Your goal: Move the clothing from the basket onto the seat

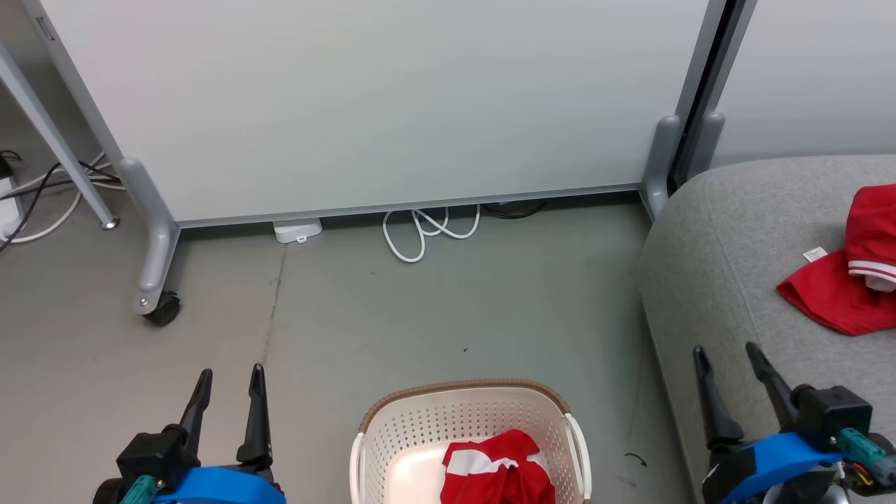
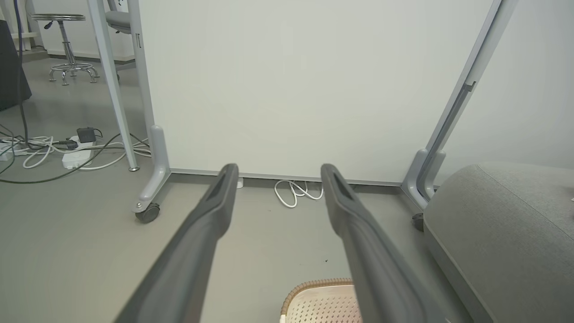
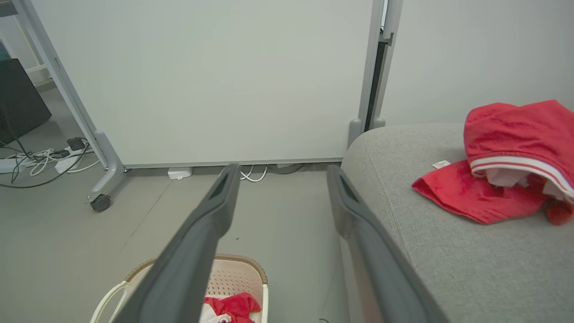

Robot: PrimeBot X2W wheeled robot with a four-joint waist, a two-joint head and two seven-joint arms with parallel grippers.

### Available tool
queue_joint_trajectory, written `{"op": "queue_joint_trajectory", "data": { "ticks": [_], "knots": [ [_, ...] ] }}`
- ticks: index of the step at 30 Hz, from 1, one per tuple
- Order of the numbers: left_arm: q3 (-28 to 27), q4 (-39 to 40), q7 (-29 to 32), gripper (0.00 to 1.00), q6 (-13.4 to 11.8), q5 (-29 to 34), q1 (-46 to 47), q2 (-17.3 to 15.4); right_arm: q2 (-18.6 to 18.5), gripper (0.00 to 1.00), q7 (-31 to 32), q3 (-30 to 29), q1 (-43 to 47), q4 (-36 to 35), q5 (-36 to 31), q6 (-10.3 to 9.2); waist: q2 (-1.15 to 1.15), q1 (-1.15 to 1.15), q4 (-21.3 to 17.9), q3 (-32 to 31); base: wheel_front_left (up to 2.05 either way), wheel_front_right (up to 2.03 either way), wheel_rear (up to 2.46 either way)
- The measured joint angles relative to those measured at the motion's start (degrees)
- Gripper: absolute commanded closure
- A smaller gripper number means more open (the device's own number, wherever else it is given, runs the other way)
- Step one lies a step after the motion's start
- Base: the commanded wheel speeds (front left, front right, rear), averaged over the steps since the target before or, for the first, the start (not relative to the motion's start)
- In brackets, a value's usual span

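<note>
**Second garment waiting in the basket**

A red garment (image 1: pixel 498 469) is lying crumpled in the basket (image 1: pixel 462 387) on the floor; the other garment (image 1: pixel 850 280) is resting on the grey seat (image 1: pixel 721 231) to the right. The left gripper (image 1: pixel 231 372) and right gripper (image 1: pixel 725 348) are hovering either side of the basket, jaws open and empty. Likely the second fetch is starting: the next move is calling for a reach down into the basket.
</note>
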State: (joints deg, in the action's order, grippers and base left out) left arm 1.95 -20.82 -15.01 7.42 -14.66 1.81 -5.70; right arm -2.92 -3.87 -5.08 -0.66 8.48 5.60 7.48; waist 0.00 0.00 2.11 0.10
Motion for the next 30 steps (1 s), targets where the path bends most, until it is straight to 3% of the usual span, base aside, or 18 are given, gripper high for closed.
{"op": "queue_joint_trajectory", "data": {
  "ticks": [30],
  "knots": [
    [0.48, 0.01, 0.00, 0.00, 0.00, -0.45, 0.76, 0.25, 0.00, 0.00, 0.03, 3.18, -0.51, 1.24, -0.15, 0.00, 0.00, 0.01, -1.04, 2.43, 0.00, 0.00, 0.00]
  ]
}}
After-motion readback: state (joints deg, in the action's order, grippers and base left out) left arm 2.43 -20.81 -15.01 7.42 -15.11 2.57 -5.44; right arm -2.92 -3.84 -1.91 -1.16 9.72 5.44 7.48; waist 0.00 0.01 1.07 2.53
